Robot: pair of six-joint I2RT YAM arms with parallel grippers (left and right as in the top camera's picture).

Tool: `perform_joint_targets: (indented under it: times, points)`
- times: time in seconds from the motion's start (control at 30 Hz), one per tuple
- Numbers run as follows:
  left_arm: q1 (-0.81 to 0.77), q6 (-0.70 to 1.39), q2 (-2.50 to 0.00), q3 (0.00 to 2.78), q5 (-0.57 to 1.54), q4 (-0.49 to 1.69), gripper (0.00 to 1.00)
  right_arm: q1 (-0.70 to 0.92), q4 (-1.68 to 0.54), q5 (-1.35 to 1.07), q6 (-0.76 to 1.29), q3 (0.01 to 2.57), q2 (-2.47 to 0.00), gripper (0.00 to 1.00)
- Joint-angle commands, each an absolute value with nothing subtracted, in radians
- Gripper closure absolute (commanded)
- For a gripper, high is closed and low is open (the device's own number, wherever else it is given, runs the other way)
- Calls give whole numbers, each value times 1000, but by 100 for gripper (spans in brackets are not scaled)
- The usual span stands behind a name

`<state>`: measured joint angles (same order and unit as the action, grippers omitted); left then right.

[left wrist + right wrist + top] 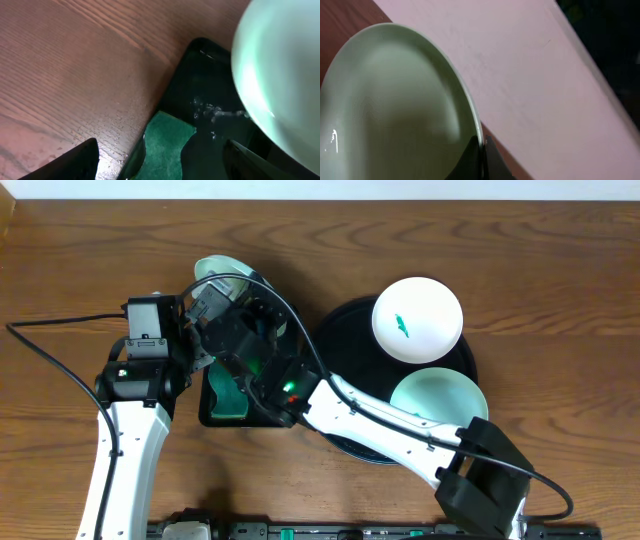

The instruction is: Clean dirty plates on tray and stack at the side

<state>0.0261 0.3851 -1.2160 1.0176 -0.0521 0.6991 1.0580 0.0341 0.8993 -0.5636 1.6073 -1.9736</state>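
Right end effector (481,150) is pinched shut on the rim of a pale mint-green round plate (395,110), which is tilted in the air by the small rectangular black tray (200,65) (wet, with a green sponge (165,145) inside). Left end effector (160,167) is wide open and empty. The step needs a firm pinch, with drips falling into that tray.

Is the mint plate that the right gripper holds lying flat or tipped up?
Tipped up: the right gripper pinches the mint plate by its rim, and it slants above the small rectangular tray.
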Motion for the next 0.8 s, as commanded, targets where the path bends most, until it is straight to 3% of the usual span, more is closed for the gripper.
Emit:
perform_joint_targets:
  times: [0.0,0.77]
  points:
    - [29,386,-1216,1034,-65,699,21,1087,47,939,-694,1630,-1975,99]
    - [29,386,-1216,1034,-65,699,21,1080,49,939,-696,1630,-1975,99]
